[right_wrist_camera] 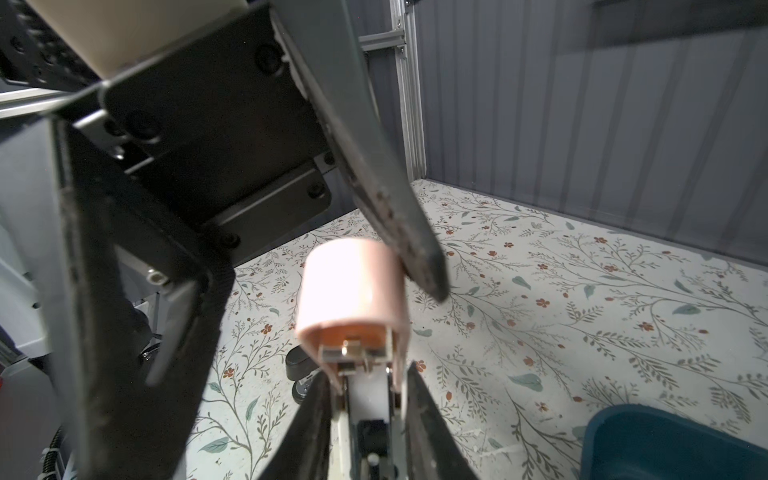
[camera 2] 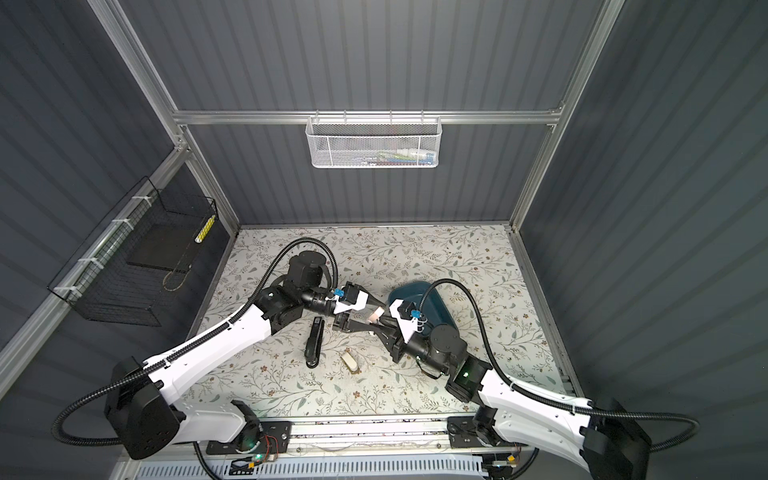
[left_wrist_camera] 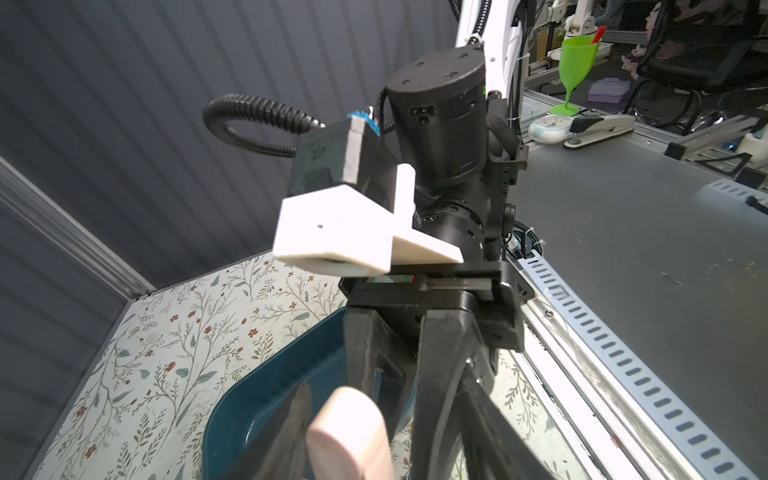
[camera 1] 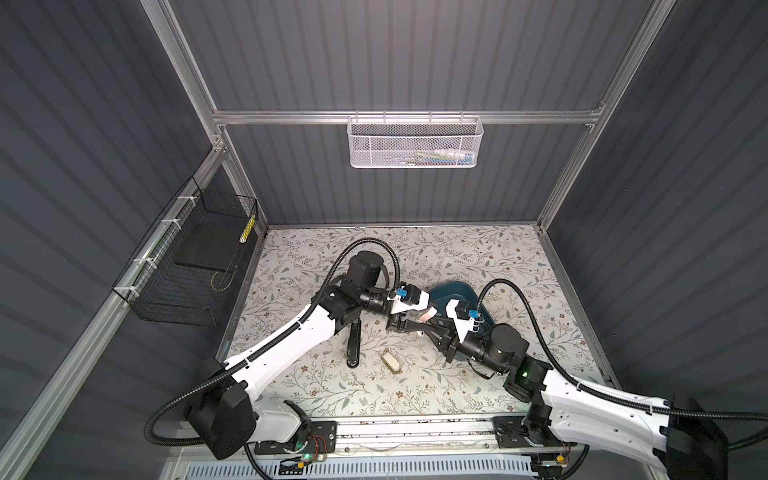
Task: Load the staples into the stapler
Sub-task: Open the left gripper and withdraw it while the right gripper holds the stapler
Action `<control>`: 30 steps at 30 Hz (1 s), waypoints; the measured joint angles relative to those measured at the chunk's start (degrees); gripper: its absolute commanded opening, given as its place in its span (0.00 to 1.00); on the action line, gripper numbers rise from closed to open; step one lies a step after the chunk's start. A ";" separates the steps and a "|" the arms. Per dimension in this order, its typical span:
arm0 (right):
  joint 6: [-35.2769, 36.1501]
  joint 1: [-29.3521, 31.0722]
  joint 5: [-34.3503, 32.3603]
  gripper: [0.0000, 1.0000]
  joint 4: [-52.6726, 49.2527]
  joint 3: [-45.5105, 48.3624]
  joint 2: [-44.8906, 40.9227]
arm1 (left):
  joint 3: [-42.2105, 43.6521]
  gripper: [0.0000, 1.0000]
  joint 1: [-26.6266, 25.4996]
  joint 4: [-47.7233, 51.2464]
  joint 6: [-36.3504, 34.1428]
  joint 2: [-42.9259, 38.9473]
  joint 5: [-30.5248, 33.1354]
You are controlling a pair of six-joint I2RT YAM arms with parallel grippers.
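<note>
While pink stapler (right_wrist_camera: 353,286) is held, basket (camera 1: 174,303), slab (camera 1: 205,245) inside

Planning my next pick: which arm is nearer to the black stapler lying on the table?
Left. The left arm passes right beside the black stapler at its far end. The right arm is farther off, beyond the cream stapler, by the teal tray.

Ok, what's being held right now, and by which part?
Right gripper grips the pink stapler by its sides, just behind the pink end. Left gripper has its jaws open around that end, holding nothing.
</note>
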State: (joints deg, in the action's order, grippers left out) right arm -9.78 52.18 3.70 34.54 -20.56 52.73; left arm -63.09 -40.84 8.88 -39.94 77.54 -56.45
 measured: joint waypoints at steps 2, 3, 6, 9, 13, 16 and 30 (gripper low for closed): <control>-0.85 -0.04 -2.19 0.17 -1.36 -0.50 0.92 | 0.00 0.58 0.81 -0.87 1.18 -0.07 0.11; -1.53 -0.20 -3.43 0.17 -2.51 -0.83 1.44 | 0.00 0.58 1.42 -1.42 1.97 -0.17 0.24; -3.39 -0.46 -6.38 0.18 -6.60 -2.40 3.28 | 0.31 0.58 3.17 -3.10 3.87 -0.94 1.75; -5.79 -0.50 -8.66 0.17 -12.28 -5.40 5.64 | 1.64 0.58 5.16 -5.27 4.92 -2.64 4.48; -8.50 -0.50 -10.43 0.15 -19.76 -10.29 9.49 | 2.54 0.57 7.15 -5.90 4.83 -4.17 8.68; -10.27 -0.50 -11.17 0.16 -24.04 -12.92 12.90 | 2.54 0.56 7.67 -5.46 3.37 -4.70 12.17; -14.43 0.15 -13.07 0.15 -38.51 -27.43 34.80 | 2.73 0.53 7.67 4.46 -12.50 -6.05 19.96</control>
State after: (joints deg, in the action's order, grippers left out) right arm -24.21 52.34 -9.37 -3.97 -47.99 87.53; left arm -60.36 -33.17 13.34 -52.45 71.48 -36.49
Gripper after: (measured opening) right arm 0.273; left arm 0.527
